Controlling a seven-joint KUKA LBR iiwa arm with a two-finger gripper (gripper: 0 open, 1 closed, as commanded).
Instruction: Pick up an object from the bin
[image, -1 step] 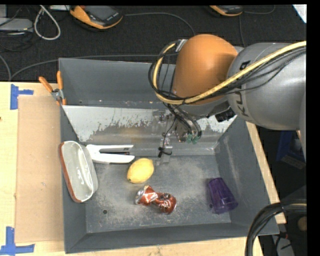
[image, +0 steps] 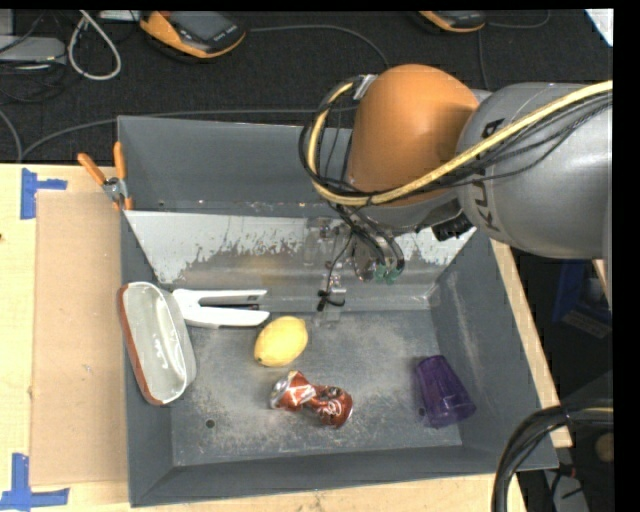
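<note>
- nearest us, at 6 o'clock on the floor of the bin (image: 200, 440), we see a crushed red can (image: 312, 400) lying on its side. The grey metal around it is scuffed and speckled.
- at 4 o'clock a purple cup (image: 442, 390) lies tipped over, well apart from the can.
- just off the middle, toward 8 o'clock, a yellow lemon (image: 281, 341) rests on bare floor, near the can but not touching it.
- at 9 o'clock a shallow clear tray with a red rim (image: 157, 342) leans along the left wall.
- at 10 o'clock white tongs (image: 222, 306) lie flat, one end beside the tray.
- the gripper (image: 330, 298) hangs by the foot of the far wall. The lemon, the thing closest to it, lies at its 7 o'clock and apart from it. we cannot tell whether the gripper is released or clenched.
- the far wall is pale, sloped and scratched.
- the arm (image: 540, 170) enters from 2 o'clock.
- beyond the bin, at 12 o'clock, a dark surface carries loose cables (image: 95, 50).
</note>
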